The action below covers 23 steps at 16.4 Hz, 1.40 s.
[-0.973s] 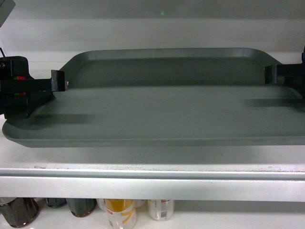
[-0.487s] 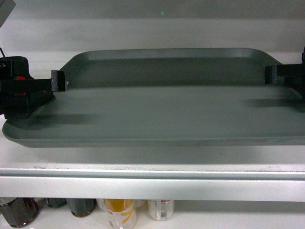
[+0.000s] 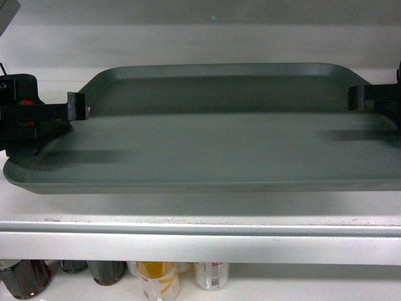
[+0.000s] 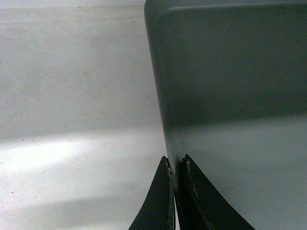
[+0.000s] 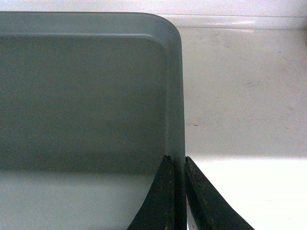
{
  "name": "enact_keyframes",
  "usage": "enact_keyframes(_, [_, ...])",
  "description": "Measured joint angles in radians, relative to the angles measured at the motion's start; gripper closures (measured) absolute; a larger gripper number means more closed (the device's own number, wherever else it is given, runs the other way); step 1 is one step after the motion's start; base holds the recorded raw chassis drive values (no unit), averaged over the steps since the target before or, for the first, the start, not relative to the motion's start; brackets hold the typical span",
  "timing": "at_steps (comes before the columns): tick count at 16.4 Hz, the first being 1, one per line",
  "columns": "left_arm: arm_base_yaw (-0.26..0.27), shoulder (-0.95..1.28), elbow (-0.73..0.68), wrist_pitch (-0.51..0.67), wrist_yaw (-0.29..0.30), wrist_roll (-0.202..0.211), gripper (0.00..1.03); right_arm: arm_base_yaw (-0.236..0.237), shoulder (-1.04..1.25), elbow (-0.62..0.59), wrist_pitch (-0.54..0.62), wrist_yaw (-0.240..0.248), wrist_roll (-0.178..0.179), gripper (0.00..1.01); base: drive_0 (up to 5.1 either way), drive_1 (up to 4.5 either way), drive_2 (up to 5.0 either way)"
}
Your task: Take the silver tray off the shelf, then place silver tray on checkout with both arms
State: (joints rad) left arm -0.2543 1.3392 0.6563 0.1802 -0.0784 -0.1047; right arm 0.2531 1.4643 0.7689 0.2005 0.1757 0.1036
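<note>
Shelf (image 3: 200, 216): white board with a pale front edge, running across the head view below the tray. Bottles (image 3: 156, 279) and dark jars stand on the level beneath it.

Silver tray (image 3: 219, 141): on or just over the shelf board, near edge toward the camera and nearly as wide as the view. Shadow lies under the front rim; I cannot tell whether it has left the board. Task's first step is in hand; the checkout is not in view.

Left gripper (image 3: 76, 106), black with red parts: clamped on the tray's left rim. Left wrist view shows the two fingers (image 4: 194, 201) closed with the rim wall between them, one inside and one outside. Right gripper (image 3: 356, 98): same pinch on the right rim, confirmed in the right wrist view, fingers (image 5: 158, 201) astride the edge.

Reason for the hold, as judged: opposite short sides, roughly level with each other, so a wide flat load stays balanced and does not tip when lifted.

Against the earlier frames: tray outline, both grippers and shadows sit in almost the same place. Any shift is very slight; no clear lift or pull-out yet.
</note>
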Motion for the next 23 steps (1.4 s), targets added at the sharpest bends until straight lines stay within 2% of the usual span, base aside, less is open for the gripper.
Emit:
enact_keyframes(7, [0.0, 0.0, 0.0, 0.0, 0.0, 0.0, 0.99, 0.0, 0.0, 0.0, 0.0, 0.0, 0.0, 0.98, 0.0, 0.0, 0.0])
enact_keyframes(23, [-0.004, -0.005, 0.003, 0.0, -0.003, 0.0, 0.99, -0.005, -0.001, -0.002, 0.001, -0.002, 0.0, 0.98, 0.1, -4.15, 4.3])
